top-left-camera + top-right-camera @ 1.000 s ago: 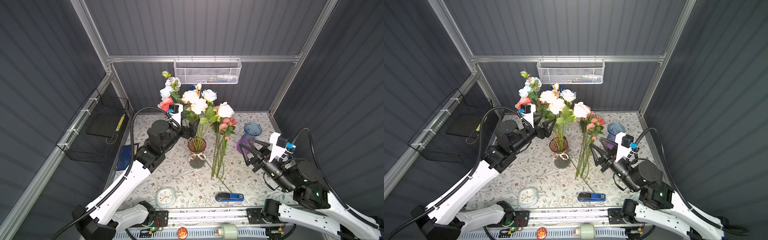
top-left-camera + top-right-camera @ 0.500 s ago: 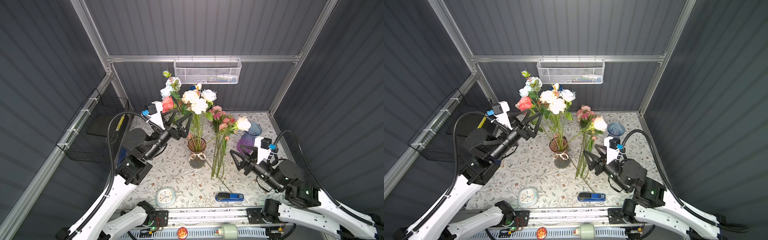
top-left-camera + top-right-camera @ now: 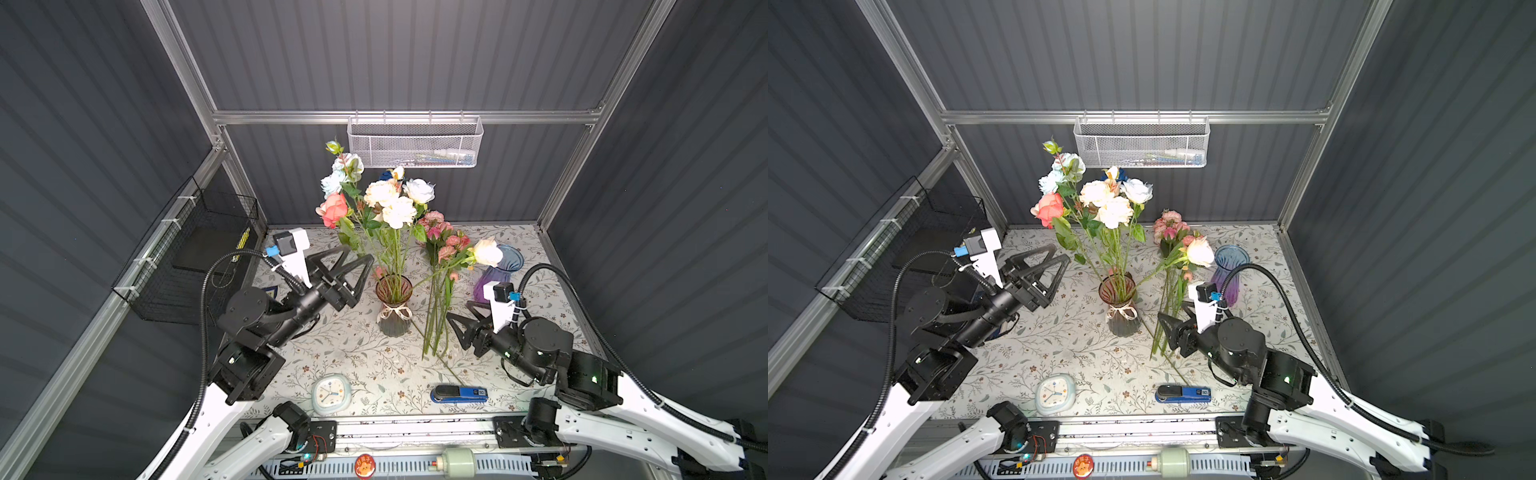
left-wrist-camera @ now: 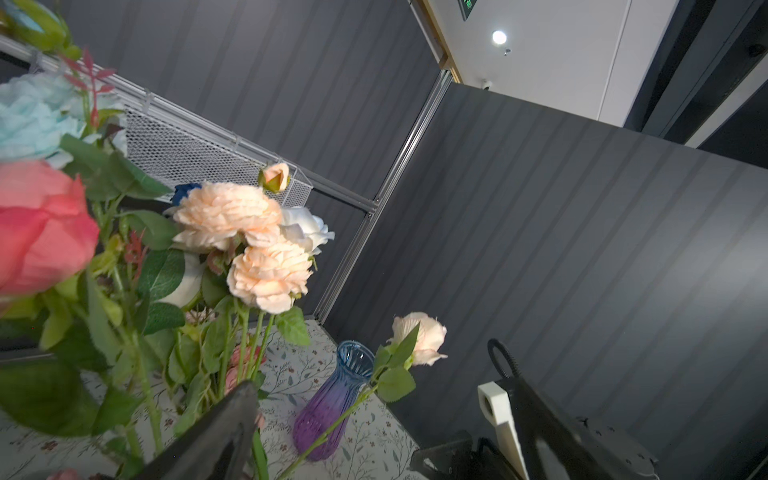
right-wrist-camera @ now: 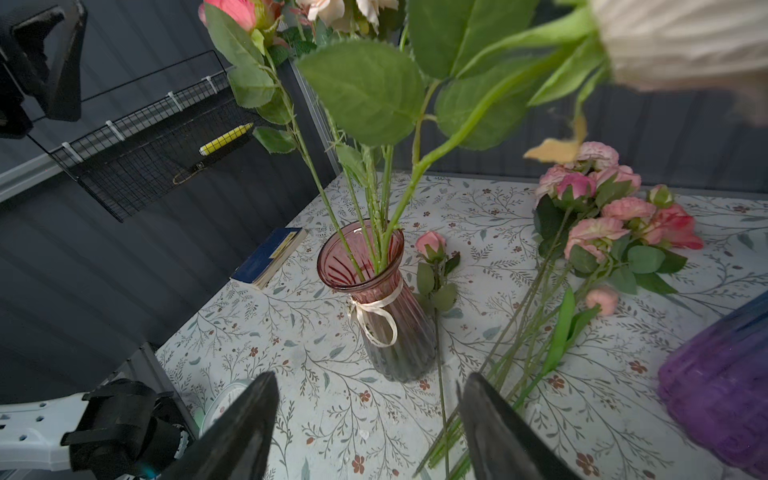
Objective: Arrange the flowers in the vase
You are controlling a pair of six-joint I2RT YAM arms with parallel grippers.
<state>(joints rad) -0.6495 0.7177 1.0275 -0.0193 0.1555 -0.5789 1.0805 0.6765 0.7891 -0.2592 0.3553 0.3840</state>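
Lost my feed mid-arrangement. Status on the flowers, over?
Left gripper open beside pink vase. Right gripper open, empty, by loose pink bunch on the table. Several flowers in vase; cream rose leans across the bunch.

Floral-print tabletop (image 3: 357, 361) carries pink vase (image 3: 394, 318), purple-blue vase (image 3: 486, 284), loose flowers (image 3: 441, 240) lying between them, clock (image 3: 331, 392) and blue stapler (image 3: 459, 394) near front, book (image 5: 272, 255) at left.

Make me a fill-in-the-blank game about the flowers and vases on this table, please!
1. The pink vase has a cream ____ tied round it.
2. The blue and purple vase has ____ flowers in it.
3. The small pink flowers lie on the ____, not in a vase.
4. The left hand and the right hand are both ____ and hold nothing.

Missing words: ribbon; no; table; open.
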